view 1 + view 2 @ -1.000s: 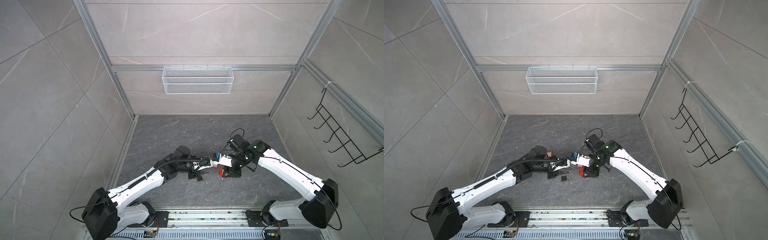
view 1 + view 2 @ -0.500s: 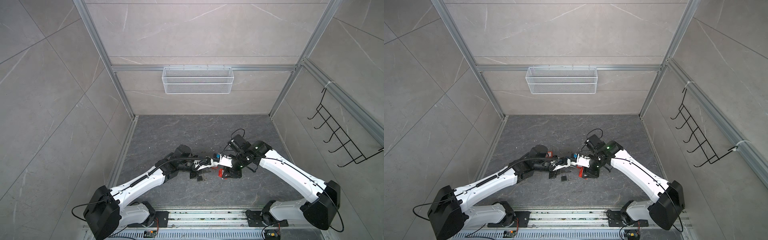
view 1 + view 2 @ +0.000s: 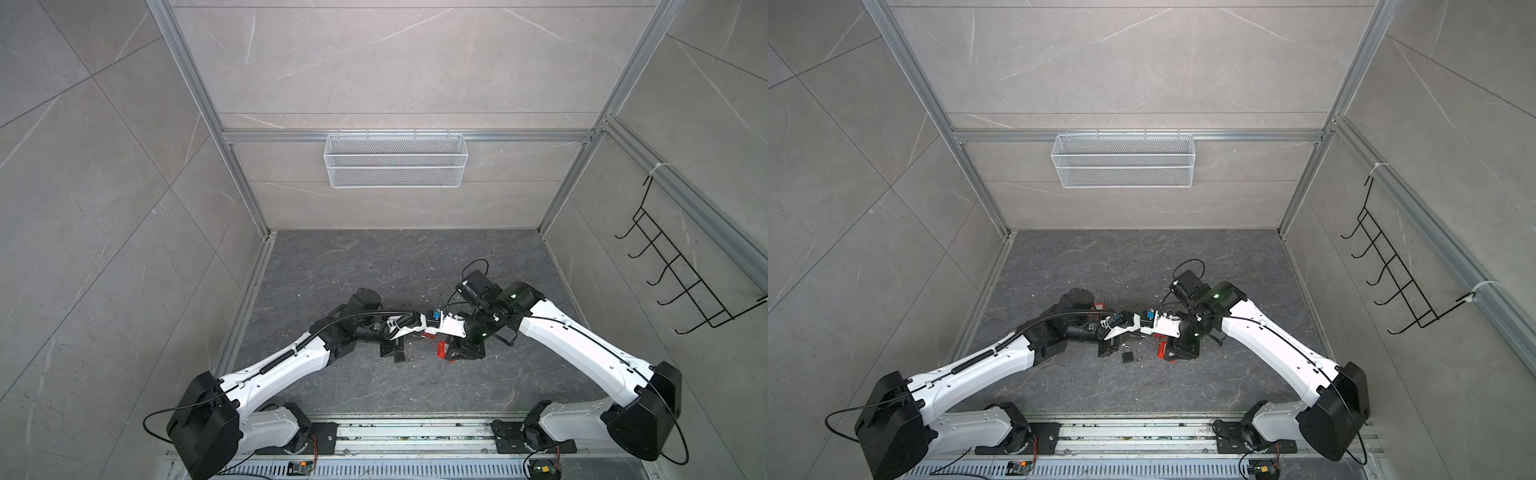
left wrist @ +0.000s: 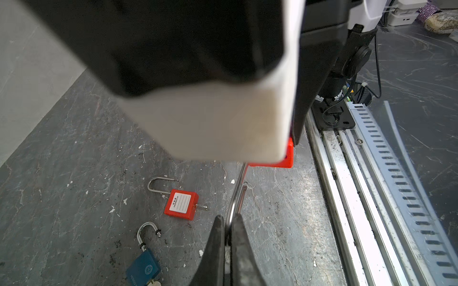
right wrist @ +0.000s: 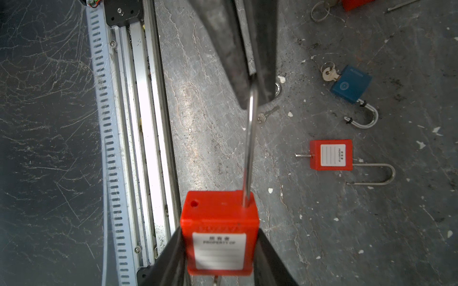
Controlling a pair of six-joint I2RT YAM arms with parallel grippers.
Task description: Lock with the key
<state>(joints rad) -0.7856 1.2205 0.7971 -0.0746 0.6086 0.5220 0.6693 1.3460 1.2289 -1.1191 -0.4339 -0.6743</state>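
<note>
While unlatched, padlock (image 5: 219, 235) between right fingers (image 5: 269, 265).

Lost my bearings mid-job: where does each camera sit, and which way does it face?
Top views: overhead, facing down onto the floor; left arm and right arm show whole.
Left wrist: on the left arm, looking along the shut left jaws at the shackle; the right arm looms blurred.
Right wrist: on the right arm, looking over the red padlock in the right jaws toward the left jaws.
Shared: both wrist views show a blue padlock on the floor.
</note>
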